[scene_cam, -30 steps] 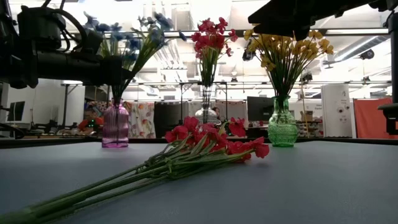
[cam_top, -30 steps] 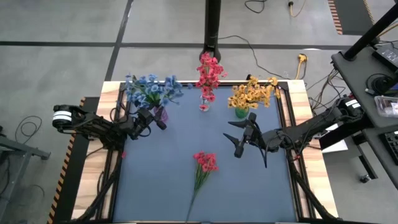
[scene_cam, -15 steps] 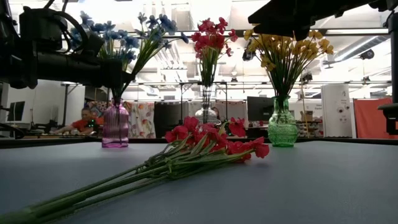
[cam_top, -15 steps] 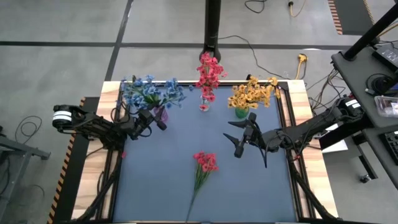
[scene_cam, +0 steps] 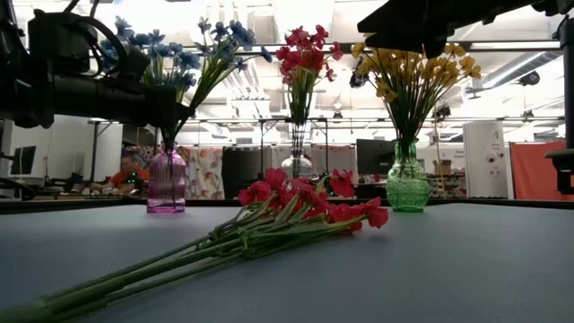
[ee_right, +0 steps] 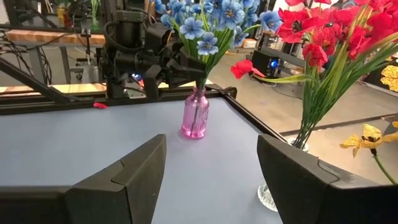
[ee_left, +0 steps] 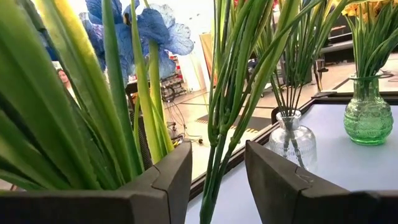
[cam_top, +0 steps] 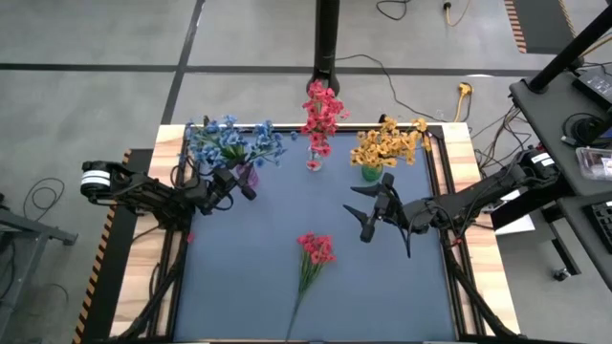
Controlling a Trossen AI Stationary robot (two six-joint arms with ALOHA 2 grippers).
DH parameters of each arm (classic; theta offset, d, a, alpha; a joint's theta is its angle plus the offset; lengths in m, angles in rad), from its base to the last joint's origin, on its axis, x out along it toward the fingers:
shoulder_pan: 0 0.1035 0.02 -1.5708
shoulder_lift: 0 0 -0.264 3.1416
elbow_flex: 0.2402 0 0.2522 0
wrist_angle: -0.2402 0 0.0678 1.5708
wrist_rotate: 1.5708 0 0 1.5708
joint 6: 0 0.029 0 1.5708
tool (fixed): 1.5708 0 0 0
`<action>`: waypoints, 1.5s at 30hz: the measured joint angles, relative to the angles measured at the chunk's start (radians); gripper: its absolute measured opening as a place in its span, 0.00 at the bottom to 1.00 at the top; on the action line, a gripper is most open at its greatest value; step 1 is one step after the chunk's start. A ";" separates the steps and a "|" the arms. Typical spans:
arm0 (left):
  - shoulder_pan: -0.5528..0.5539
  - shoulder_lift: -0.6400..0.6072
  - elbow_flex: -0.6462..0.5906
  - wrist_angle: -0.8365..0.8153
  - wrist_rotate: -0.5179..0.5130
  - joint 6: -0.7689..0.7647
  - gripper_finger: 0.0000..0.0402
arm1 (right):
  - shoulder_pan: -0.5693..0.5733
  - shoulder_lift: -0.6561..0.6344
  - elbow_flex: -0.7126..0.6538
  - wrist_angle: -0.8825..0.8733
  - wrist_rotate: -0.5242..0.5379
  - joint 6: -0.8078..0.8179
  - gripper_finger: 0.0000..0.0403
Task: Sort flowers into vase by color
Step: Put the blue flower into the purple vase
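One red sprig (cam_top: 313, 256) lies flat on the blue mat, its blossoms toward the far edge and its stem toward the near edge (scene_cam: 269, 220). Blue flowers (cam_top: 232, 139) stand in a purple vase (cam_top: 248, 175). Red ones (cam_top: 321, 110) stand in a clear vase (cam_top: 314, 163), and yellow-orange ones (cam_top: 386, 145) in a green vase (cam_top: 371, 173). My left gripper (ee_left: 217, 180) is open just above the purple vase's mouth. Its fingers stand on either side of some blue flower stems (ee_left: 219, 124) without touching them. My right gripper (cam_top: 368, 218) is open and hovers over the mat, right of centre.
The three vases stand in a row along the mat's far edge. Wooden strips and black rails (cam_top: 448, 191) frame the mat. The near half of the mat holds only the red sprig. A black post (cam_top: 328, 38) rises beyond the far edge.
The blue blossoms swayed and spread a little wider above the purple vase, then came to rest. Both arms stayed where they were.
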 joint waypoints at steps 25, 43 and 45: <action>0.000 0.000 0.000 -0.001 0.000 0.002 0.33 | 0.000 0.000 0.000 -0.006 0.000 0.007 0.61; 0.000 0.000 0.000 -0.009 0.000 0.002 0.34 | 0.000 0.000 0.000 -0.007 0.000 0.008 0.61; 0.000 0.000 0.000 -0.009 0.000 0.001 0.36 | 0.000 0.000 0.000 -0.007 0.000 0.008 0.61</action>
